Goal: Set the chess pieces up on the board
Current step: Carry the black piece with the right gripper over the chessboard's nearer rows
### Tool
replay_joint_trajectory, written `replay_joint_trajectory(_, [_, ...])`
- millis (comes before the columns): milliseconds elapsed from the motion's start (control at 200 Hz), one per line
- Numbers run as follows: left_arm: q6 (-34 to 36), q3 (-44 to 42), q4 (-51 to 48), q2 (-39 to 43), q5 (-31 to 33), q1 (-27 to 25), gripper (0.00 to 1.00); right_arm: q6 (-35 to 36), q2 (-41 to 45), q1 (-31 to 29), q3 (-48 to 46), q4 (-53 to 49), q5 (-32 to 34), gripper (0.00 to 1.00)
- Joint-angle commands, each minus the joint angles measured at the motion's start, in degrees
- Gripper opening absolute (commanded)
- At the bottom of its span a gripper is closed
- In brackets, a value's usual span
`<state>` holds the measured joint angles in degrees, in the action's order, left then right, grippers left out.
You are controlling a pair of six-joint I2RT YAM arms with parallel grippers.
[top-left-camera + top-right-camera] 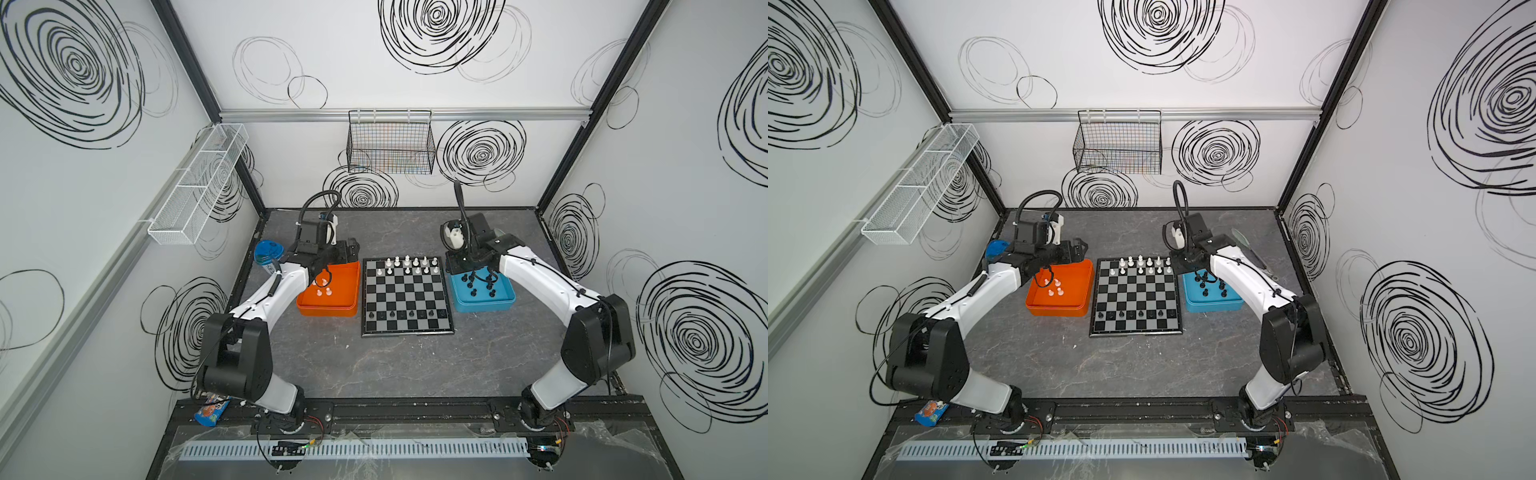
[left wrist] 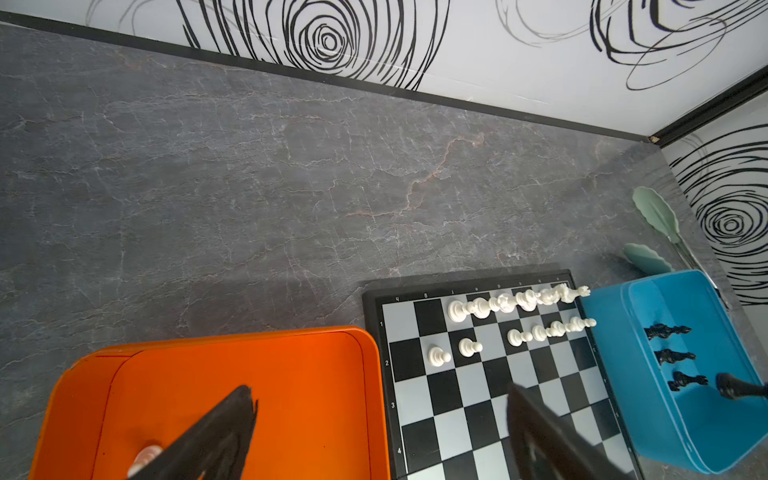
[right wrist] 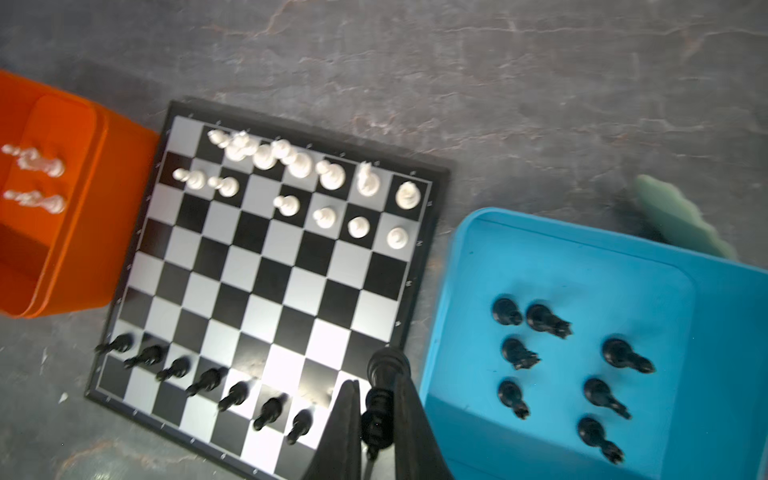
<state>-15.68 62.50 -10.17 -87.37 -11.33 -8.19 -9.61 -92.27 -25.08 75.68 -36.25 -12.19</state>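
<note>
Left gripper point(image 2: 380, 390) hangs above the far right corner of the orange tray point(image 1: 332, 311) with its jaws spread wide and nothing between them. Its wrist view shows one finger over the tray and the other over the board point(image 1: 407, 333). Three or perhaps four white spares point(image 1: 319, 293) stand in the tray's left half, where the arm's cable crosses them and makes the count unsure.

The board lies flat in the middle of the grey table point(image 1: 395, 374), just beside a tray on either side. Six white pieces point(image 3: 299, 164) stand along its far row, with six white pawns point(image 3: 324, 218) in the row next to them. Seven black pawns point(image 3: 208, 380) line the second row from the near edge.

The right gripper point(image 3: 376, 399) is clamped on a black piece point(image 3: 388, 365), pinching its upper part with the round base pointing down. In both top views it sits over the far left corner of the blue tray point(image 1: 482, 308), close to the board's right edge. Seven black spares point(image 3: 619, 353) stand upright in that tray. Mint-green tongs point(image 2: 656, 214) lie on the table just beyond its far side.
</note>
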Motion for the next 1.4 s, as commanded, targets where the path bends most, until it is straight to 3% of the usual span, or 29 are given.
replay_joint_trajectory(0, [-0.2,1.7,1.6,-0.5,-0.4,0.7,0.97,-1.7,3.5,-3.5,-2.6,-2.5,-1.9,0.13])
replay_joint_trajectory(295, [-0.4,1.6,1.6,-0.3,-0.8,0.7,0.97,-5.5,8.6,-12.1,-13.1,4.3,-5.6,0.14])
replay_joint_trajectory(655, [-0.7,1.5,1.7,-0.6,-1.5,0.7,0.97,-9.4,9.0,-19.0,-16.7,7.6,-1.5,0.14])
replay_joint_trajectory(1391, [-0.8,1.5,1.7,-1.0,-2.1,0.6,0.97,-11.2,0.9,-23.0,-16.5,11.9,1.6,0.15])
